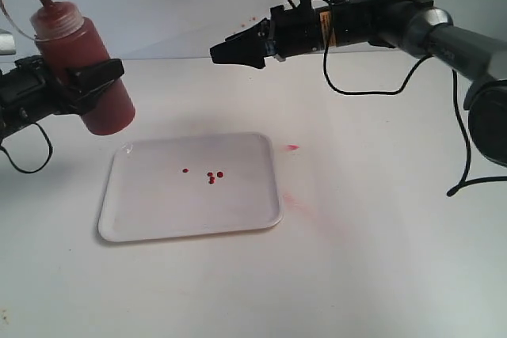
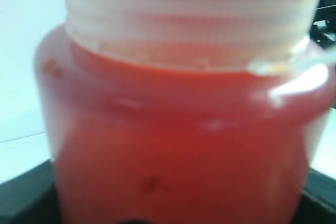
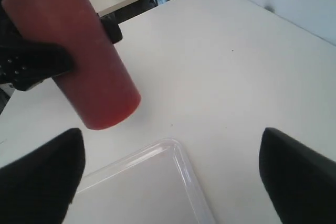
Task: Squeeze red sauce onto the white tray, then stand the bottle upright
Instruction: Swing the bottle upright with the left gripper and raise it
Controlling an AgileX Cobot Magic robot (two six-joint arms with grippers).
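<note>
My left gripper (image 1: 75, 85) is shut on the bottle (image 1: 83, 65) around its middle. The bottle leans a little with its red nozzle pointing up, just behind the white tray's (image 1: 245, 199) back left corner. Dark red sauce fills the bottle (image 2: 178, 145) in the left wrist view. A few small drops of red sauce (image 1: 212, 176) lie near the tray's middle. My right gripper (image 1: 226, 51) hangs open and empty in the air behind the tray. In the right wrist view its fingers (image 3: 42, 177) stand wide apart over the tray's corner (image 3: 181, 166), facing the bottle (image 3: 89, 66).
A red smear (image 1: 293, 148) and a faint pink streak (image 1: 301, 203) mark the white table right of the tray. A black cable (image 1: 356, 89) loops below the right arm. A pale wall with small red specks stands behind.
</note>
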